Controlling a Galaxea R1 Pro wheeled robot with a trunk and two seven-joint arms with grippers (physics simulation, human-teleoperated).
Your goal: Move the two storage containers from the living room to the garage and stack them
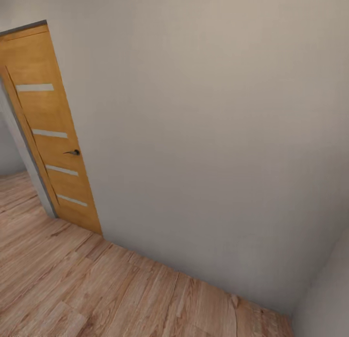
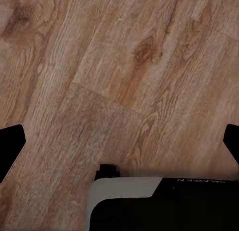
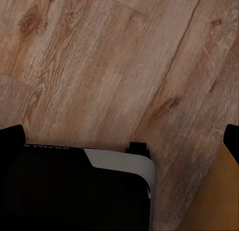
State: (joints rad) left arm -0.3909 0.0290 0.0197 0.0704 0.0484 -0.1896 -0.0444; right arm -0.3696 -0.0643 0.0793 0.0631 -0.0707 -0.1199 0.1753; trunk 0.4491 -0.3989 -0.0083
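The two storage containers are out of view, and so is the garage. I am over a light wood plank floor (image 1: 72, 288), facing a plain pale wall (image 1: 203, 133). My left gripper (image 2: 119, 144) hangs open above the planks, its dark fingertips (image 2: 10, 146) wide apart with nothing between them. My right gripper (image 3: 121, 141) is also open and empty over the planks, with one fingertip (image 3: 11, 141) at the picture's edge.
An orange wood-panelled door (image 1: 48, 133) with a dark handle (image 1: 73, 152) stands shut at the left, beside a passage. A second wall (image 1: 325, 298) closes the corner at the right. My black and white base (image 2: 149, 206) sits under both grippers. An orange-tan surface (image 3: 219, 201) edges the right wrist view.
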